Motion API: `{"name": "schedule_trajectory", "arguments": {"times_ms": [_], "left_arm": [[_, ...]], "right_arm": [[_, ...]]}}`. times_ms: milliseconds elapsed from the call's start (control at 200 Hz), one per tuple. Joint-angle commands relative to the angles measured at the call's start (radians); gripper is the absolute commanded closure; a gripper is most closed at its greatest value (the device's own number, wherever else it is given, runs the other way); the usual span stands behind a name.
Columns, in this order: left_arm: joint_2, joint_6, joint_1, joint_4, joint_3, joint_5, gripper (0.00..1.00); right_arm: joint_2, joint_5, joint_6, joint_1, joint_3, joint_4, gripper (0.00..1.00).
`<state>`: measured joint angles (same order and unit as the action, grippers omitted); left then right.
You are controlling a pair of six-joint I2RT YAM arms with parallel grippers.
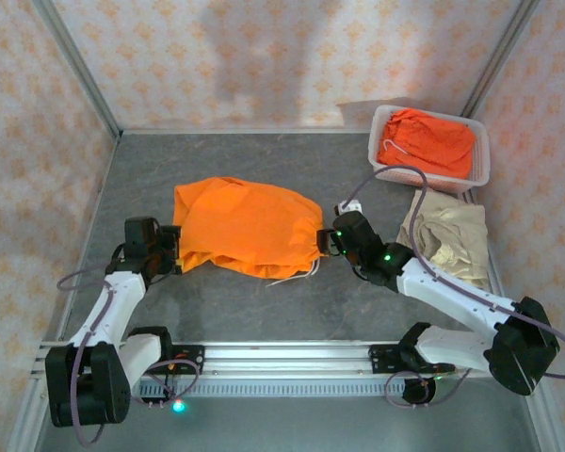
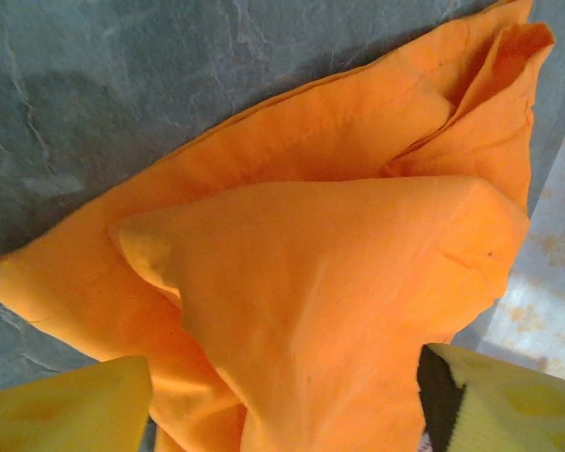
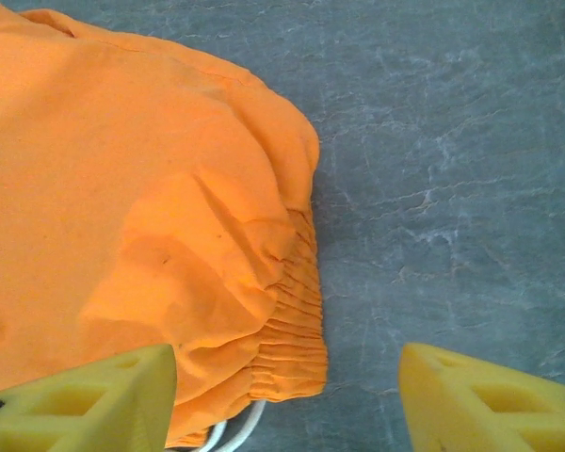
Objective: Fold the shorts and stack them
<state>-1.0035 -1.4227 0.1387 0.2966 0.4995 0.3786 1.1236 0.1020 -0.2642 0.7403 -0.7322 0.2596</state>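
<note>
My left gripper (image 1: 174, 249) has its fingers wide, bright orange cloth shorts (image 1: 248, 226) between them; my right gripper (image 1: 326, 241) has fingers wide by the gathered waistband (image 3: 292, 348).

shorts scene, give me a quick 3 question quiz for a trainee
1. True or false: the basket holds orange shorts.
2. Where is the beige pair? A in the basket; B on the table beside the basket; C under the left arm.
3. Fill in: the waistband of the spread shorts lies at the ___ arm's end.
Key: 1 true; 2 B; 3 right.
</note>
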Motion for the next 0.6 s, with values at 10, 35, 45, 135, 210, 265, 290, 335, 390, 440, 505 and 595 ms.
{"name": "schedule_trajectory", "arguments": {"times_ms": [10, 35, 45, 135, 210, 265, 290, 335, 390, 440, 505, 595], "left_arm": [[-0.034, 0.003, 0.012, -0.059, 0.021, 0.019, 0.35], [-0.048, 0.005, 0.012, -0.063, 0.023, 0.021, 0.39], [-0.054, 0.005, 0.014, -0.066, 0.023, 0.024, 0.4], [-0.112, 0.016, 0.016, -0.109, 0.025, 0.06, 0.55], [-0.151, 0.05, 0.017, -0.116, 0.039, 0.068, 0.7], [-0.164, 0.082, 0.019, -0.103, 0.059, 0.065, 0.8], [-0.166, 0.1, 0.02, -0.096, 0.071, 0.065, 0.85], [-0.165, 0.137, 0.021, -0.071, 0.103, 0.062, 0.91], [-0.16, 0.188, 0.022, -0.029, 0.15, 0.054, 1.0], [-0.154, 0.231, 0.022, 0.004, 0.195, 0.049, 1.0], [-0.146, 0.28, 0.022, 0.038, 0.248, 0.045, 1.0], [-0.141, 0.324, 0.022, 0.071, 0.301, 0.04, 1.0]], "right_arm": [[-0.019, -0.015, -0.14, -0.002, 0.025, -0.049, 0.35], [-0.018, -0.02, -0.159, -0.002, 0.028, -0.054, 0.34], [-0.018, -0.022, -0.166, -0.002, 0.028, -0.055, 0.34], [-0.016, -0.031, -0.209, -0.002, 0.037, -0.062, 0.3], [-0.015, -0.021, -0.185, -0.002, 0.034, -0.04, 0.28], [-0.012, -0.002, -0.122, -0.002, 0.02, 0.003, 0.27], [-0.012, 0.008, -0.085, -0.003, 0.012, 0.025, 0.27], [-0.009, 0.016, -0.007, -0.002, -0.003, 0.064, 0.27], [-0.007, -0.004, 0.094, -0.002, -0.019, 0.105, 0.26], [-0.003, -0.026, 0.174, -0.002, -0.035, 0.137, 0.23], [0.005, -0.033, 0.261, -0.002, -0.051, 0.169, 0.23], [0.025, -0.06, 0.394, -0.002, -0.058, 0.189, 0.29]]}}
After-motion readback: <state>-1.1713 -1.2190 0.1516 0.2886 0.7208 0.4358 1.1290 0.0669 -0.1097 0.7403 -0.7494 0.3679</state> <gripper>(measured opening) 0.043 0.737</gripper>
